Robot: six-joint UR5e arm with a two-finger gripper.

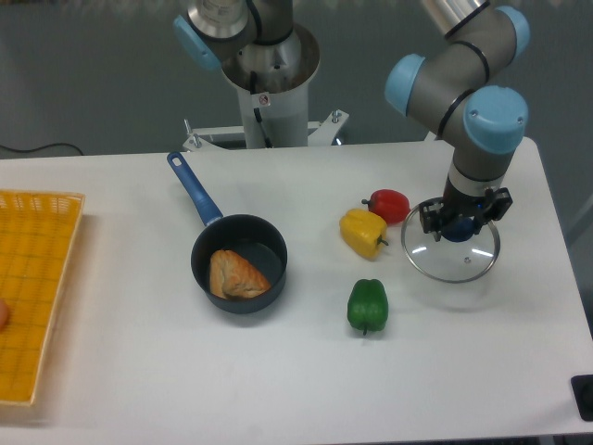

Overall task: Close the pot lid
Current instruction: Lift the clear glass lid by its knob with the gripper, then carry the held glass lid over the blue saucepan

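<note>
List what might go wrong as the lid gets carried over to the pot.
1. The gripper holds the lid only by its small blue knob, so the glass disc could tilt or slip out.
2. The yellow pepper and red pepper sit between lid and pot; a low carry may knock them.
3. The pastry in the pot might keep the lid from seating flat.

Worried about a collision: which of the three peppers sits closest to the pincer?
The red bell pepper, just left of the pincer; yellow and green sit farther off.
</note>
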